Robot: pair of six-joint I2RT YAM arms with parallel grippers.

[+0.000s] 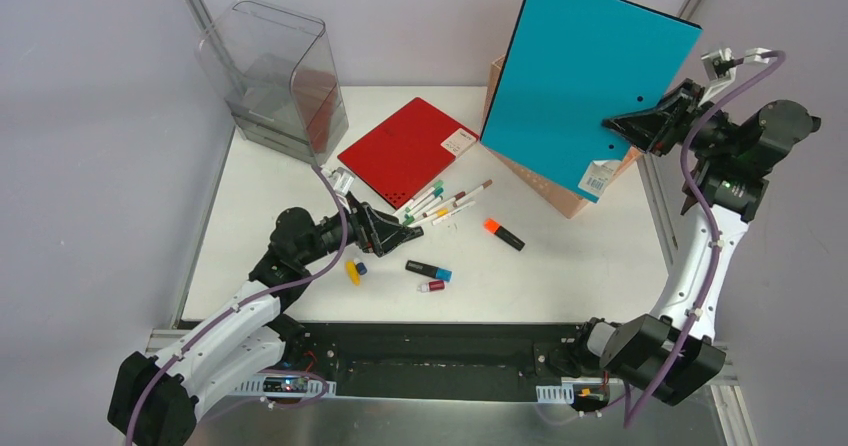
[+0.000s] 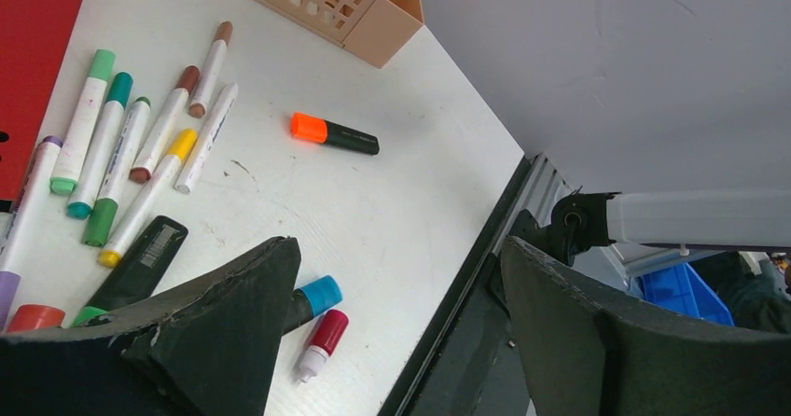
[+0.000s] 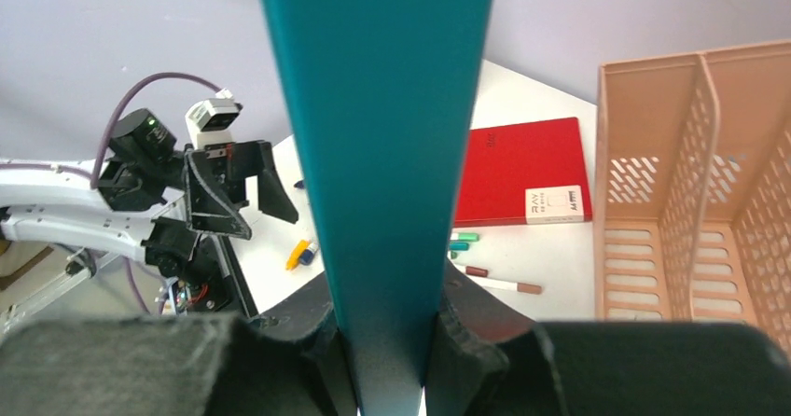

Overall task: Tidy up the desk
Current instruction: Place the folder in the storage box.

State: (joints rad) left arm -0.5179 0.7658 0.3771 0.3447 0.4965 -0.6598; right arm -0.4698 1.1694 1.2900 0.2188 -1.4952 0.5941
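Note:
The white desk (image 1: 570, 276) carries a scatter of stationery. My right gripper (image 1: 625, 126) is shut on the edge of a teal folder (image 1: 585, 76) and holds it tilted in the air above a peach file rack (image 1: 555, 194). In the right wrist view the folder (image 3: 382, 136) stands clamped between the fingers, with the rack (image 3: 700, 183) to the right. My left gripper (image 1: 400, 228) is open and empty, high over the desk beside a row of markers (image 1: 440, 204). In the left wrist view the gripper (image 2: 399, 248) spans bare desk near the rail.
A red notebook (image 1: 405, 151) lies behind the markers. An orange highlighter (image 1: 503, 233), a blue-capped black marker (image 1: 428, 269), a small red bottle (image 1: 431, 286) and a yellow marker (image 1: 352, 271) lie loose. A clear bin (image 1: 275, 81) stands at the back left.

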